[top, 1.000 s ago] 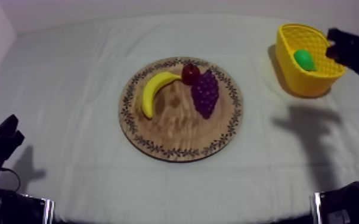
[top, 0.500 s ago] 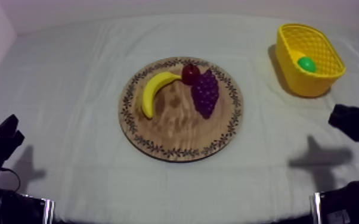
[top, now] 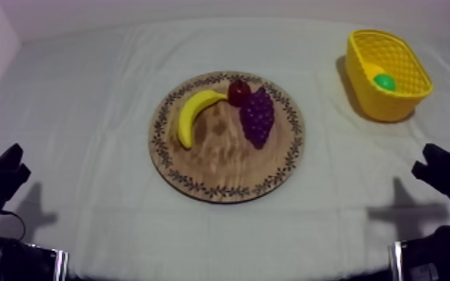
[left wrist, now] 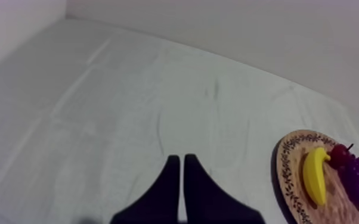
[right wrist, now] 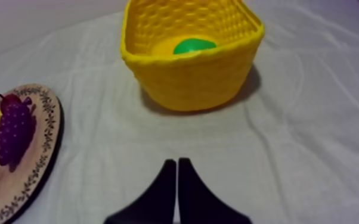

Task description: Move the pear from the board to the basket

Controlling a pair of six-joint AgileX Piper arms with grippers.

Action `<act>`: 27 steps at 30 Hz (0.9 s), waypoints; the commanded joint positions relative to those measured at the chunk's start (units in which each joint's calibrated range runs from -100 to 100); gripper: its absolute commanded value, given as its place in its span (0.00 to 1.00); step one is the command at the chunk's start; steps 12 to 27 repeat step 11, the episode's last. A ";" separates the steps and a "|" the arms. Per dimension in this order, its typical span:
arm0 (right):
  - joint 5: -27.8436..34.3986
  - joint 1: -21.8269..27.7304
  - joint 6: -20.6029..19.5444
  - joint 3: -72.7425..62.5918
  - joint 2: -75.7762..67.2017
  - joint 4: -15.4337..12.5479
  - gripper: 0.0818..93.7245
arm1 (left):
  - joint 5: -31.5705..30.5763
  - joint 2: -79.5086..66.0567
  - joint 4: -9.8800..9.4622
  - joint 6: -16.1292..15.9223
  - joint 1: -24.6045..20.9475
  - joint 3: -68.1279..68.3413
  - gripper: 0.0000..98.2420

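The pear (right wrist: 195,46), smooth and bright green, lies inside the yellow basket (right wrist: 188,80), its rounded top showing above the rim. The left gripper (left wrist: 179,158) and right gripper (right wrist: 176,161) are each closed, holding nothing.

Looked down at a slant from above onto the whole table (top: 86,112), wooden board (top: 220,161) mid-scene, yellow basket (top: 381,105) at far right. Rode low on the left wrist, faced across the table toward the board's edge. Rode low on the right wrist, faced the basket from near. Shared the board across all three
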 commanded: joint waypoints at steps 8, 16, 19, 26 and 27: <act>-0.08 -1.46 7.23 0.14 -4.89 0.05 0.00 | 0.01 -0.02 -0.01 0.00 0.00 -0.05 0.00; 0.26 -1.54 7.11 0.14 -5.67 0.05 0.00 | 0.01 -0.02 -0.01 0.00 0.00 -0.05 0.00; 0.26 -1.54 7.11 0.14 -5.67 0.05 0.00 | 0.01 -0.02 -0.01 0.00 0.00 -0.05 0.00; 0.26 -1.54 7.11 0.14 -5.67 0.05 0.00 | 0.01 -0.02 -0.01 0.00 0.00 -0.05 0.00; 0.26 -1.54 7.11 0.14 -5.67 0.05 0.00 | 0.01 -0.02 -0.01 0.00 0.00 -0.05 0.00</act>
